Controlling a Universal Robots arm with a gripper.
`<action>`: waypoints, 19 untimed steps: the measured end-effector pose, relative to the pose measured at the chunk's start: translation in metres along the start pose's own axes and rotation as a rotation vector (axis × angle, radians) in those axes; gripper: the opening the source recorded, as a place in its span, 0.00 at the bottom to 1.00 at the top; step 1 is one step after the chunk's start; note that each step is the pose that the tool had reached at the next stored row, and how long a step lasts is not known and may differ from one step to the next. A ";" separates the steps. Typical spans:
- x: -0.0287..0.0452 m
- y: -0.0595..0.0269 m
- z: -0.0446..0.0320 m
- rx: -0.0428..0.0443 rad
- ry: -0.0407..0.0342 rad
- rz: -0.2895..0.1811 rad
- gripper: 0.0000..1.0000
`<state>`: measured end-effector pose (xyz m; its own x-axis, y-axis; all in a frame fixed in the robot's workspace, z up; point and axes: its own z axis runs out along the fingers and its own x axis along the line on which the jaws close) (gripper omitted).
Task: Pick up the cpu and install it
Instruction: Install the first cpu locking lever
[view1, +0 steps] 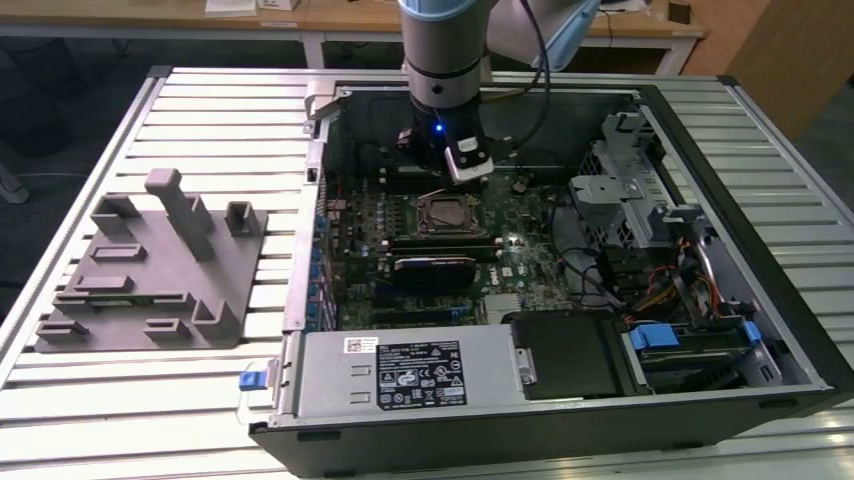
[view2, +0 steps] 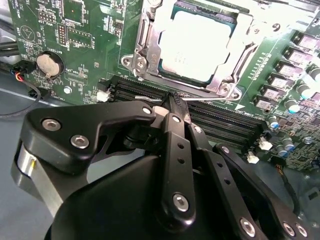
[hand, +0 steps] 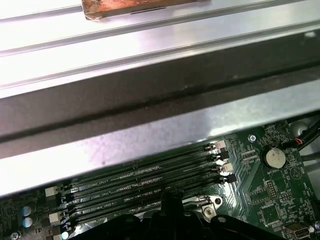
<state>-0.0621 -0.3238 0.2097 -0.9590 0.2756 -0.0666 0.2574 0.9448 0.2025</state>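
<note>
Black metal gripper (view2: 174, 101), closed and empty, hovers beside the silvery square cpu (view2: 196, 44) lying in its metal-rimmed socket (view2: 144, 46); best kept from nudging it.

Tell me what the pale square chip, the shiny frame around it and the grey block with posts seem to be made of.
Pale silvery square chip: its top looks like smooth metal, glaring bright under the light. Shiny socket frame around it: bare metal, probably steel, with sharp glints. Grey tray with upright posts: probably matte plastic, evenly dull, no glints.
</note>
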 end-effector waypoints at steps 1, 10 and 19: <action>0.0000 0.0000 0.0000 0.0001 0.0000 0.000 0.11; 0.0002 -0.0007 0.0031 0.0030 -0.0203 0.026 0.11; 0.0003 -0.0008 0.0040 -0.0044 -0.0499 0.029 0.11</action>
<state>-0.0621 -0.3238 0.2055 -0.9440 0.3112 -0.1093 0.2842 0.9356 0.2093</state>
